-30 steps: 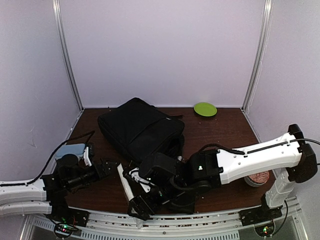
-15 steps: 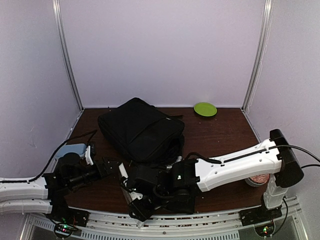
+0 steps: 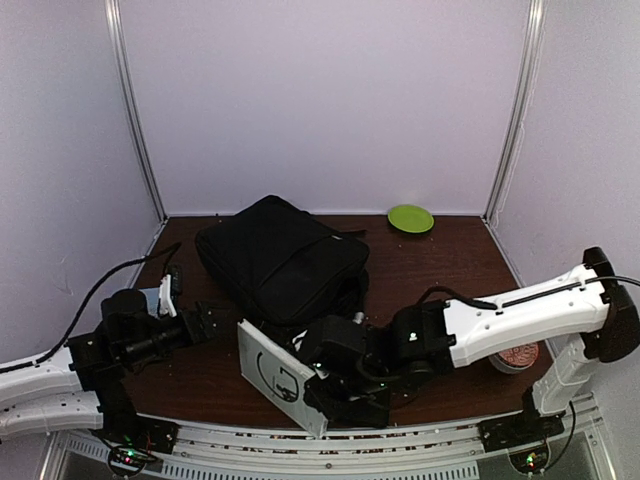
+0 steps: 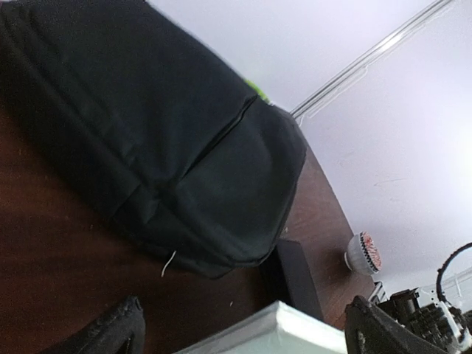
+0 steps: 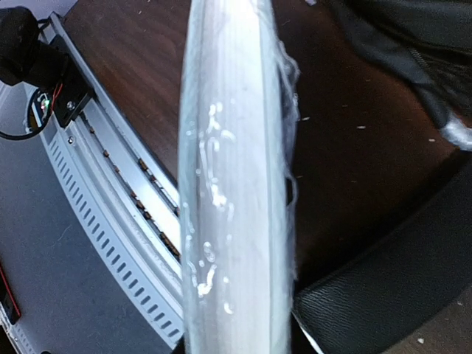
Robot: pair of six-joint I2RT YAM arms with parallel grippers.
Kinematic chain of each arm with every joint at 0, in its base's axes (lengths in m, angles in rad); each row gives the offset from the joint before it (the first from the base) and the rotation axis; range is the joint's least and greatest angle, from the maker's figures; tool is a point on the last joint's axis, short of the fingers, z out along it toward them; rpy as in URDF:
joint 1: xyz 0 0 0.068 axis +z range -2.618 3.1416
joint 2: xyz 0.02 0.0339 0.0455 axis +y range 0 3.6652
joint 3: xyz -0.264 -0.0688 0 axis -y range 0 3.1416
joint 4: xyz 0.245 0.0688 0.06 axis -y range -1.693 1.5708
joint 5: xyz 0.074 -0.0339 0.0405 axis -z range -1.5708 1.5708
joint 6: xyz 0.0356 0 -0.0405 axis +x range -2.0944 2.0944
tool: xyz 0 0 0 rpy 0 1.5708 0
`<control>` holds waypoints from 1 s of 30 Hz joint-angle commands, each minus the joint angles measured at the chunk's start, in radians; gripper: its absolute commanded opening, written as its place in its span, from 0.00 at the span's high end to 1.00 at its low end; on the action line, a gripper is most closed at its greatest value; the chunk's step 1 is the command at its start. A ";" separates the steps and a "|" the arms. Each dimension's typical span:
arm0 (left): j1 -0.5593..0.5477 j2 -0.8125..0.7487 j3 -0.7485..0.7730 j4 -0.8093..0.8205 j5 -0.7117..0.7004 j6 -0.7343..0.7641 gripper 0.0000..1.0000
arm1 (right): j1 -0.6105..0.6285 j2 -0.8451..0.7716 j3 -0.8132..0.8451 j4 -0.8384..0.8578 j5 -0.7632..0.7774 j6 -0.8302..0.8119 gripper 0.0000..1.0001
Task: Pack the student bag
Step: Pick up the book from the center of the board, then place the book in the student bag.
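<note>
Top external view: right gripper (image 3: 308,385) clamps a white, flat, plastic-wrapped rectangular box (image 3: 268,372), tilted on edge. The large black fabric student bag (image 3: 280,258) lies just beyond it. Left gripper (image 3: 205,322) stands wide apart, near the bag's left.

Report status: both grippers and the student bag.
Left gripper open, empty. Right gripper shut on white flat box, tilted up on edge. Student bag lying flat, no opening visible.

Matt black cloth student bag (image 3: 280,260), dark wood table (image 3: 440,265) (faintly glossy), white pack (image 5: 234,184) seemingly film-wrapped
</note>
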 commanded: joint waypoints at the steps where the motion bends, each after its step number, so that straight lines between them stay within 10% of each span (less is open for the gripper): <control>1: -0.002 -0.052 0.186 -0.131 -0.085 0.193 0.02 | -0.056 -0.224 -0.069 -0.013 0.221 -0.052 1.00; 12: -0.020 0.506 0.661 -0.376 -0.070 0.705 0.02 | -0.331 -0.706 -0.431 0.003 0.218 -0.011 1.00; 30: -0.177 1.277 1.324 -0.510 -0.326 0.981 0.02 | -0.408 -0.982 -0.518 -0.090 0.326 0.028 1.00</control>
